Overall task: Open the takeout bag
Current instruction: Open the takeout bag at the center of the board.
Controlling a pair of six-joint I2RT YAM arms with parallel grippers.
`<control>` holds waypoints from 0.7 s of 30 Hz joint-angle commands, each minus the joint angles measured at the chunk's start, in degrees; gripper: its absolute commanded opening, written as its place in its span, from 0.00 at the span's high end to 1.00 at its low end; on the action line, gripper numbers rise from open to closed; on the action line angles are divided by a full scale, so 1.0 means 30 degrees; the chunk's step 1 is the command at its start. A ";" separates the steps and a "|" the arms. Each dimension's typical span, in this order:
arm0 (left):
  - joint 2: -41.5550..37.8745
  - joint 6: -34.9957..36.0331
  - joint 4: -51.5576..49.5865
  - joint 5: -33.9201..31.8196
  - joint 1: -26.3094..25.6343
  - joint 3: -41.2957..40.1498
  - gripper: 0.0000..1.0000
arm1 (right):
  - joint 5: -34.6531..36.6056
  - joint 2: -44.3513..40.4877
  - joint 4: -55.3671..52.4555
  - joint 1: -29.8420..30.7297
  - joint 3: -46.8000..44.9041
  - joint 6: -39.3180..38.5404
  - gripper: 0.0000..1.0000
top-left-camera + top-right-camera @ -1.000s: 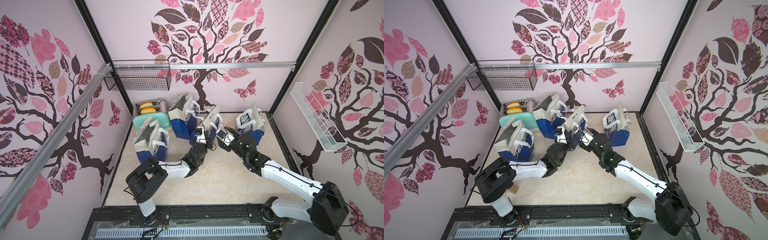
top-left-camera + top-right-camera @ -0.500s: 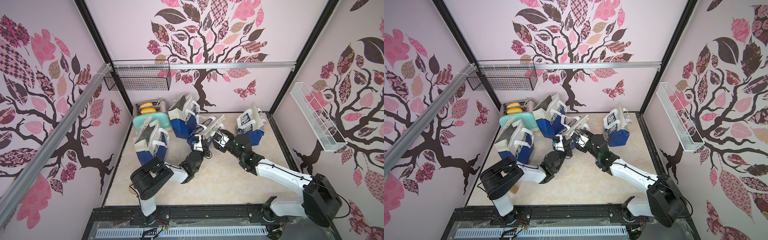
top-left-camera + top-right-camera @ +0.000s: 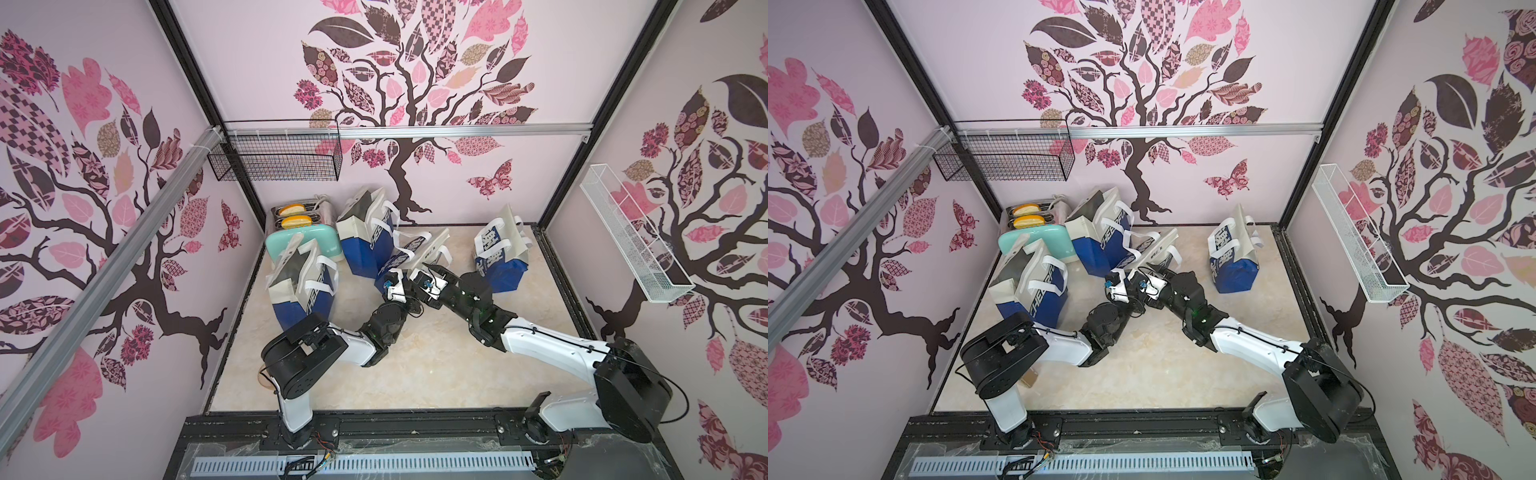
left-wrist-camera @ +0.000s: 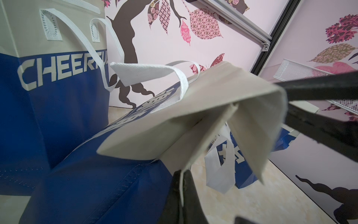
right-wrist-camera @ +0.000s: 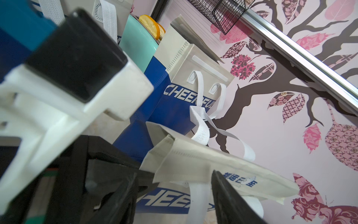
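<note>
1. At the far left, a black wire basket (image 3: 274, 160) is hanging from the wall rail. Below it a teal toaster (image 3: 326, 243) is standing in the back corner, with a spare bag (image 3: 299, 286) just in front of it.
2. A second spare bag (image 3: 365, 241) is standing upright near the back wall, just beside the work piece. Contact between them cannot be confirmed.
3. The takeout bag (image 3: 411, 253) is leaning at mid-table, tilted well off upright, with its mouth pressed nearly flat.
4. The left gripper (image 4: 182, 174) is pinching one thin edge of the mouth, jaws fully closed on the fabric.
5. The right gripper (image 5: 184, 174) is straddling the opposite rim panel. Its jaws are standing apart with the panel between them, not yet clamping.
6. Judgement: the step in hand is securing that second rim.
   - The right jaws should be closing on a single layer only, clear of the white handle loops (image 4: 155, 69).
   - The two rims should then be drawn apart slowly while the left side is anchoring.
   - The bag looks light and is already leaning, so a sideways tug is likely to topple it.
7. Further right, a third spare bag (image 3: 500, 253) is standing apart from both arms, and a white mesh rack (image 3: 636, 245) is hanging on the right wall.
8. The tabletop (image 3: 415, 374) is showing a pale marble pattern. Pink walls with tree decals are enclosing it on three sides.
</note>
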 commanded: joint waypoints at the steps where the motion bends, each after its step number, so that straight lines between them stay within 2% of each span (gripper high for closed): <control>1: 0.0375 -0.0040 0.0023 0.0358 0.0047 0.0144 1.00 | 0.0739 0.0426 0.0977 0.0209 0.0705 0.0201 0.39; 15: 0.0346 0.0178 0.0034 0.0654 -0.0085 0.0160 1.00 | 0.3721 0.2143 0.5378 0.1024 0.0536 -0.0974 0.57; 21: 0.0345 0.0224 0.0023 0.0867 -0.0106 0.0116 1.00 | 0.4905 0.3255 0.7615 0.1401 0.0544 -0.1741 0.59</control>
